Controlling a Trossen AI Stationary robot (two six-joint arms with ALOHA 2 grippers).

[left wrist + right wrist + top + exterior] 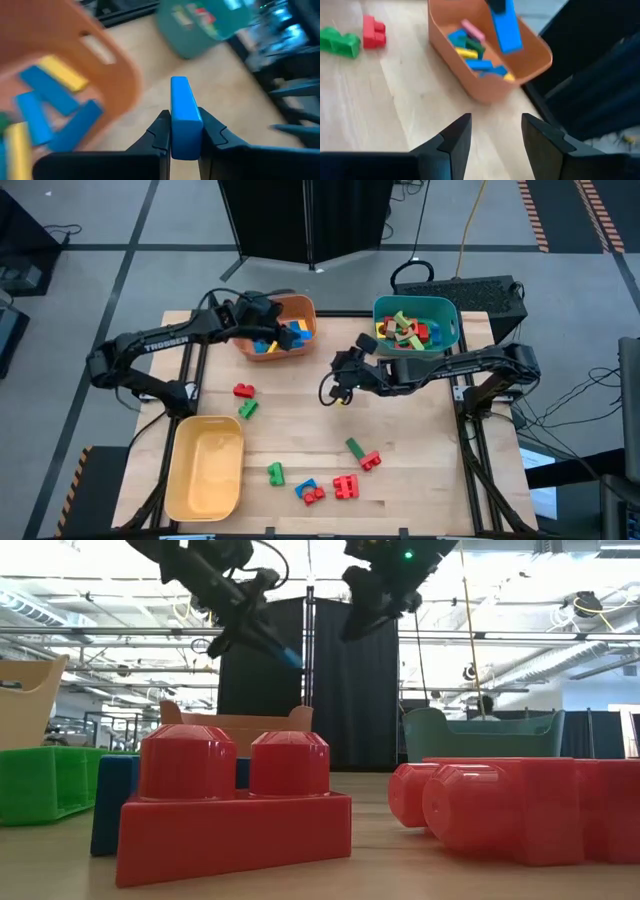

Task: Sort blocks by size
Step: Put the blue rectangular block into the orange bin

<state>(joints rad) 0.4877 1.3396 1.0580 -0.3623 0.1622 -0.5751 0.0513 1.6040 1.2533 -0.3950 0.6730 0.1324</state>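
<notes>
My left gripper (pixel 268 320) is over the orange bin (pixel 300 308) at the table's far side, shut on a blue flat bar (pixel 185 107). The bar also shows in the right wrist view (pixel 507 25) and, as a blue tip, in the low view (pixel 291 659). The bin holds blue and yellow bars (pixel 50 90). My right gripper (pixel 340 383) is open and empty above the table's middle. Loose blocks lie on the table: a red one (pixel 243 391), a green one (pixel 248 409), and several near the front edge (pixel 346 486). My left gripper pinches the blue bar by its two broad faces (pixel 186 142) between its two fingers, at one end of the bar. The bar runs along the fingers and sticks out past their tips. It slants downward, lifted clear above the orange bin.
A teal bin (pixel 450 315) with mixed blocks stands at the far right. A yellow bin (pixel 180 470) stands at the front left. Large red bricks (pixel 235 805) and a green block (pixel 40 783) lie close to the low camera.
</notes>
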